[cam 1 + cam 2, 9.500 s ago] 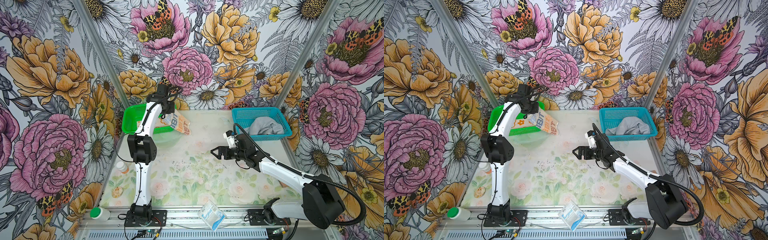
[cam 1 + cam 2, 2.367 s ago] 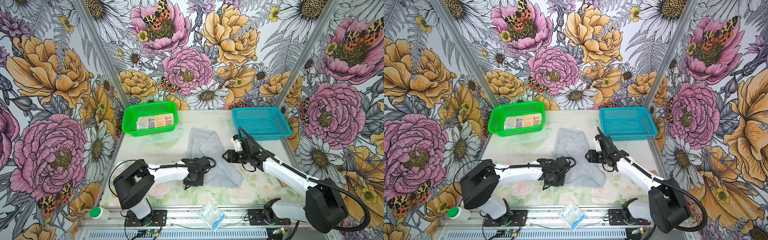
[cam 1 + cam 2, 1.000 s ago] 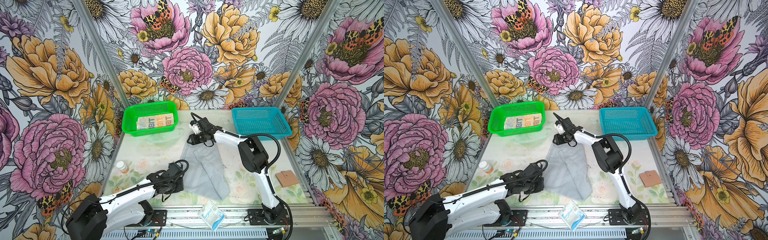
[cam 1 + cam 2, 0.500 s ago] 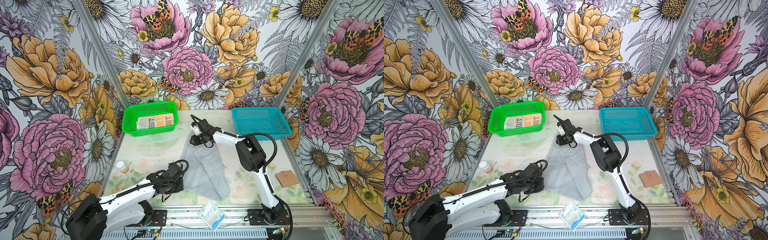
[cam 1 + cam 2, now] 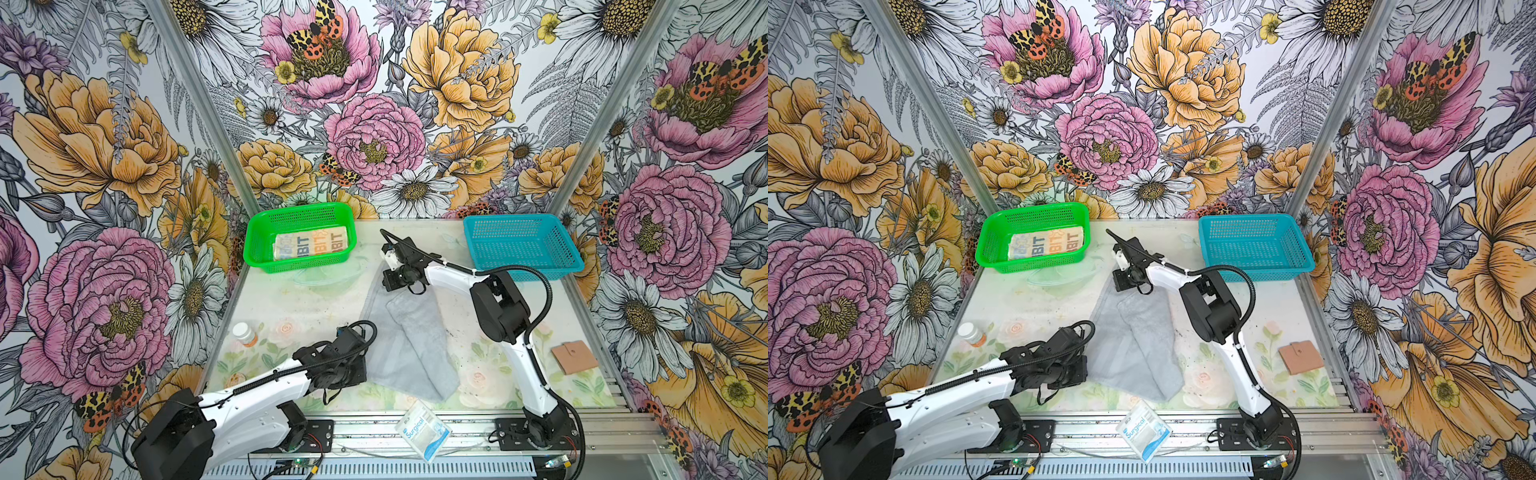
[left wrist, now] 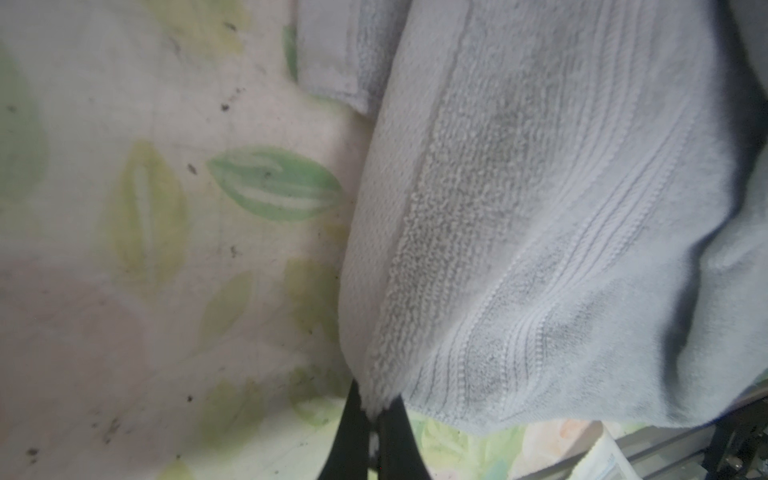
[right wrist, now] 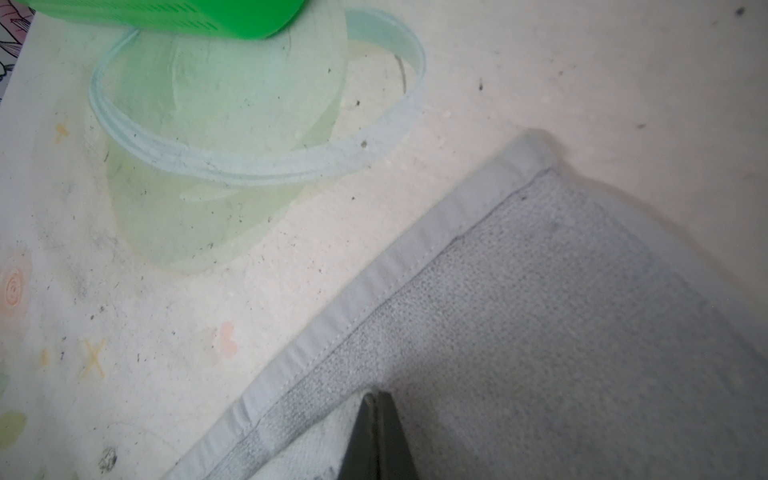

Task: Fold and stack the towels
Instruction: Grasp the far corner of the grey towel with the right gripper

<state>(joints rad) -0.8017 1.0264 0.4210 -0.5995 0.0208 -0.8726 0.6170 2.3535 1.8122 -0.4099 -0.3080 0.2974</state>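
A plain light grey towel (image 5: 409, 340) (image 5: 1133, 340) lies partly folded lengthwise in the middle of the table. My left gripper (image 5: 362, 365) (image 5: 1084, 368) is at its near left corner. In the left wrist view the left gripper (image 6: 376, 405) is shut, with a pinch of the grey towel (image 6: 519, 228) between its black tips. My right gripper (image 5: 398, 287) (image 5: 1128, 287) reaches to the towel's far edge. Its tips (image 7: 376, 400) are pressed together into the cloth (image 7: 561, 311) just inside the hem. A folded towel with "RABBIT" lettering (image 5: 311, 245) (image 5: 1045, 244) lies in the green basket.
The green basket (image 5: 257, 249) stands at the back left and an empty teal basket (image 5: 523, 249) at the back right. A clear round lid (image 7: 257, 158) lies in front of the green basket. A pill bottle (image 5: 244, 334), a brown pouch (image 5: 574, 356) and a "Surgical" packet (image 5: 423, 428) sit around the edges.
My right gripper's jaws have closed on the far edge of the grey towel, and it has shifted slightly nearer. The left gripper has stayed shut on the near corner.
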